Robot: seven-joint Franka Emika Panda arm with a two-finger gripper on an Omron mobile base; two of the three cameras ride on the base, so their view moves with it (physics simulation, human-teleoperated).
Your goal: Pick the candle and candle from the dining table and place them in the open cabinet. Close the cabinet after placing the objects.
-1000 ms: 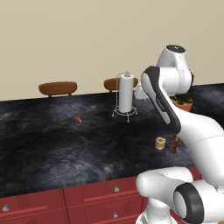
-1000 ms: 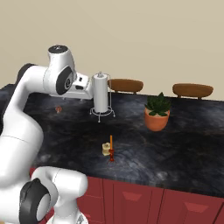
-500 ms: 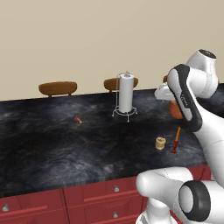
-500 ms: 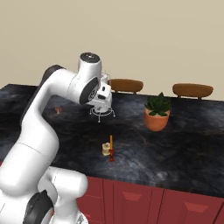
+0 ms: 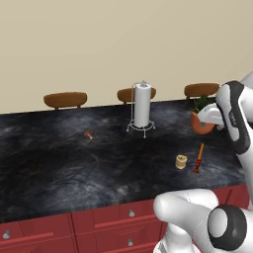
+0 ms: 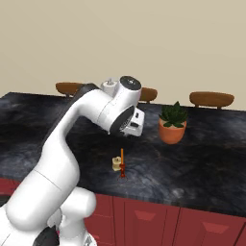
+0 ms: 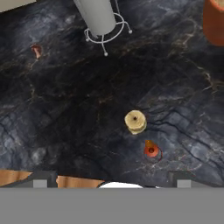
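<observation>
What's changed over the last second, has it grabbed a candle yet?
No grab yet. The arm has swung from the table's left, near the towel holder, over to the right, so the hand now looks down on the jar candle and the taper. Its jaws remain open and empty. Both candles, the holder, the plant and the small lump stayed where they were.

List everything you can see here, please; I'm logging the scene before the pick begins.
Jar candle: one, tan-yellow, near the table's front edge.
Taper candle: one, orange on a dark red stand, upright just right of the jar.
Dining table: one, black marbled top, dark red fronts.
Paper towel holder: one, white roll on a wire stand, toward the back.
Potted plant: one, green in an orange pot.
Small lump: one, reddish-brown, left of the holder.
Stools: three brown seats behind the table.
Gripper: one, open, above the candles.
</observation>
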